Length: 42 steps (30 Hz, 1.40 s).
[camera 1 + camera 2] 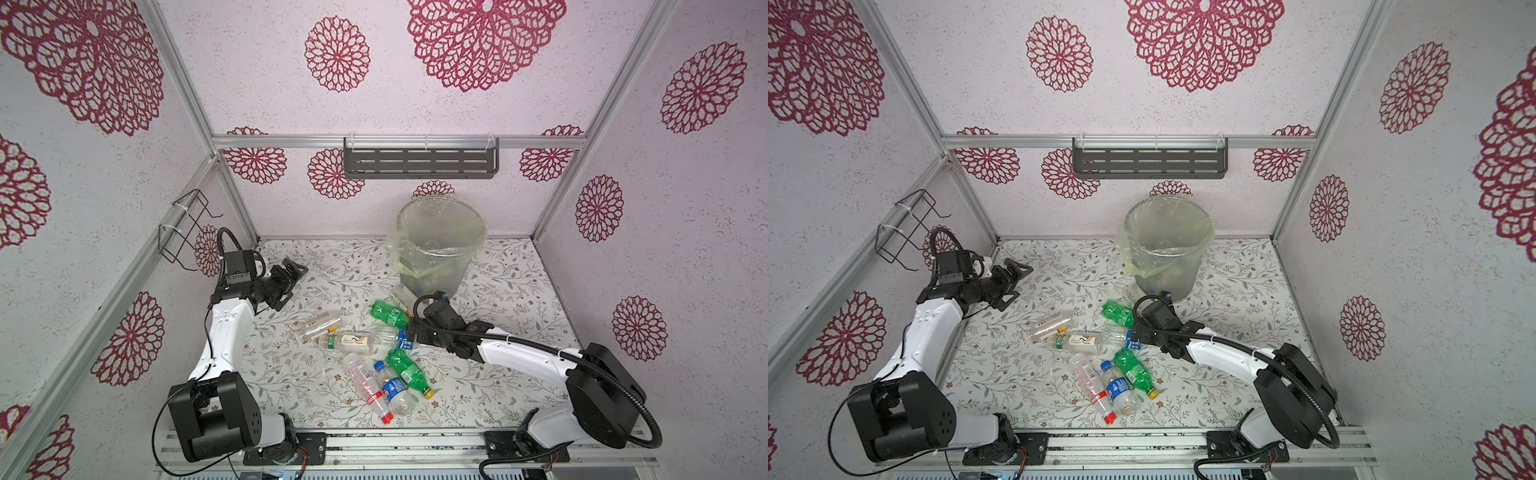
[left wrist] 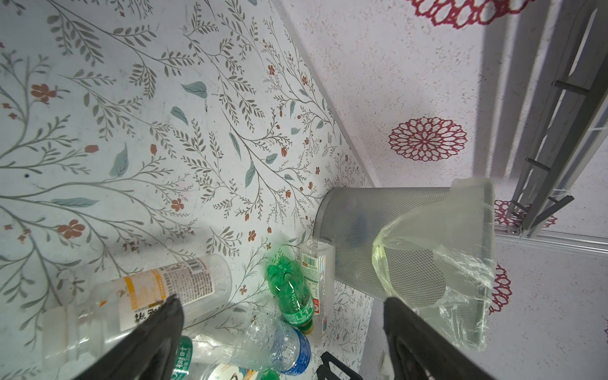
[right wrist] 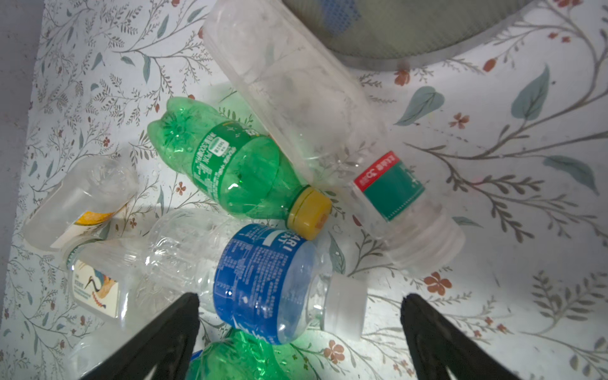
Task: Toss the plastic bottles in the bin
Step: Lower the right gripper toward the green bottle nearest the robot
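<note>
The right gripper [image 3: 301,297] hangs spread wide and empty, low over the pile. In the right wrist view, a blue-labelled bottle [image 3: 263,283] lies just ahead of the gap between its black fingers. This bottle is clear, ribbed and crumpled, with a white cap. Its long axis seems to run from finger to finger rather than across the gap, so I judge the wrist must turn before it closes. Touching its shoulder is a green bottle [image 3: 237,171] with a yellow cap, glossy and dented. A long clear bottle [image 3: 312,115] with a red and green label slants across the green one toward the bin [image 3: 394,33].

In a top view, this group sits at the middle of the floral surface [image 1: 498,291]. The bin [image 1: 440,266] stands just above it, upright, a tapered grey mesh tub lined with a thin yellowish bag. Two pale-labelled bottles [image 1: 332,332] lie to the left of the group. Three more bottles [image 1: 390,386], one of them green, lie below it toward the lower centre.

The left gripper [image 1: 296,282] is also spread and holds nothing. It sits at the middle left, well apart from the pile, so the right arm is the nearer one.
</note>
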Each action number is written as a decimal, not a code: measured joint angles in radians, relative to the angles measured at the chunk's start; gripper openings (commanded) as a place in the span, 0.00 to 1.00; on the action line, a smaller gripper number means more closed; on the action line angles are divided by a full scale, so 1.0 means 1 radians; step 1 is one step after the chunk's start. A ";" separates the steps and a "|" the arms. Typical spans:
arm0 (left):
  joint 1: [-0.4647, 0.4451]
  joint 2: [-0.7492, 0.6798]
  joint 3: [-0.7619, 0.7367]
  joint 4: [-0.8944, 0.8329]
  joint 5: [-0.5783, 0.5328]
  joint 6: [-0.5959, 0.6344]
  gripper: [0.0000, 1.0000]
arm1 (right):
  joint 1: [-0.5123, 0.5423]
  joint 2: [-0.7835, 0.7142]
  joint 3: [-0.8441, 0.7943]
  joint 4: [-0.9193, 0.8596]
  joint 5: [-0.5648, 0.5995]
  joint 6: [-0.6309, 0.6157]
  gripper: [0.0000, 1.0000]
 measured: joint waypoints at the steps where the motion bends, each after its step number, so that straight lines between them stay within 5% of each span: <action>1: 0.000 0.000 0.000 0.000 0.000 0.001 0.97 | 0.006 0.007 0.011 -0.005 0.000 -0.009 0.99; 20: 0.018 0.003 0.000 -0.019 -0.015 0.013 0.97 | 0.110 0.205 0.299 -0.217 -0.008 -0.339 0.99; 42: 0.021 0.004 0.000 -0.020 -0.026 0.013 0.97 | 0.240 0.079 0.103 -0.222 0.013 -0.253 0.98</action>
